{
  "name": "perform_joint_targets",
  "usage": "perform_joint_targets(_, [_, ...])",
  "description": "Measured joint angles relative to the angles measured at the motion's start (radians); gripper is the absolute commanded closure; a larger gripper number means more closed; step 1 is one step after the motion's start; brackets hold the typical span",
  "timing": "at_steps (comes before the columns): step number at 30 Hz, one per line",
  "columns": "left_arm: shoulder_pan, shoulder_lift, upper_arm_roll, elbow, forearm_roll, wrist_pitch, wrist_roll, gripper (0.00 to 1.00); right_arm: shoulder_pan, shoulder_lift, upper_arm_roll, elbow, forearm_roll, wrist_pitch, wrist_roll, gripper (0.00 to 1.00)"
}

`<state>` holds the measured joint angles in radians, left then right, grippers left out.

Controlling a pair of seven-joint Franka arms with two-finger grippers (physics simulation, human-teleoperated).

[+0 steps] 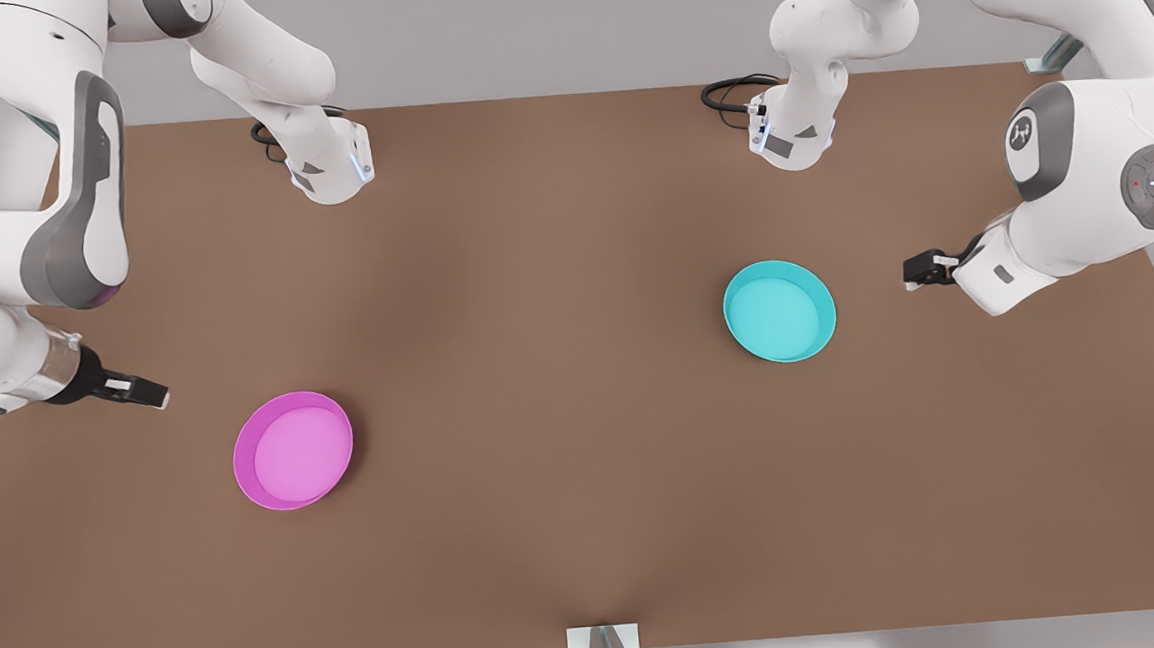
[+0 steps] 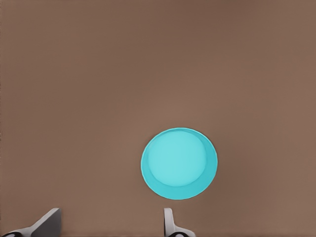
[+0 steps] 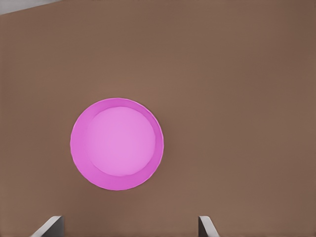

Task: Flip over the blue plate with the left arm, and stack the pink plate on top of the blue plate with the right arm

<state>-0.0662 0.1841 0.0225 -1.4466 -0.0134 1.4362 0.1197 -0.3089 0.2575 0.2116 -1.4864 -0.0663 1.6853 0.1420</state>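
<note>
While both plates sit open side up, blue plate [image 1: 780, 312] right of centre in the front view, pink plate [image 1: 293, 449] lower left, left gripper [image 1: 919, 270] and right gripper [image 1: 145, 392] hover released, well apart. Risk: thin rim slips mid-flip, plate skids across table [image 1: 569, 525].

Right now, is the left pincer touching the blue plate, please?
Apart: in the front view, bare table separates the left pincer from the blue plate.
</note>
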Motion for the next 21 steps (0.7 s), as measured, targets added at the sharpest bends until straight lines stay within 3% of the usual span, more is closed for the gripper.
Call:
perform_joint_targets(5, [0.0, 0.017, -0.001, 0.0, 0.005, 0.001, 0.002, 0.0, 0.064, 0.039, 0.008, -0.005, -0.001, -0.001, 0.002, 0.0])
perform_joint_targets(7, [0.13, 0.166, -0.001, -0.006, -0.052, 0.006, 0.037, 0.0, 0.137, 0.085, 0.008, -0.006, -0.004, -0.009, 0.008, 0.0])
perform_joint_targets(9, [0.209, 0.234, 0.0, -0.122, -0.15, 0.097, 0.179, 0.0, 0.234, 0.166, 0.007, 0.001, -0.079, -0.011, -0.001, 0.0])
perform_joint_targets(14, [0.232, 0.208, 0.004, -0.435, -0.318, 0.405, 0.307, 0.0, 0.23, 0.199, 0.007, 0.015, -0.066, 0.0, -0.148, 0.0])
perform_joint_targets(21, [0.232, 0.208, 0.004, -0.64, -0.434, 0.638, 0.474, 0.0, 0.209, 0.286, 0.0, 0.099, -0.072, 0.005, -0.183, 0.0])
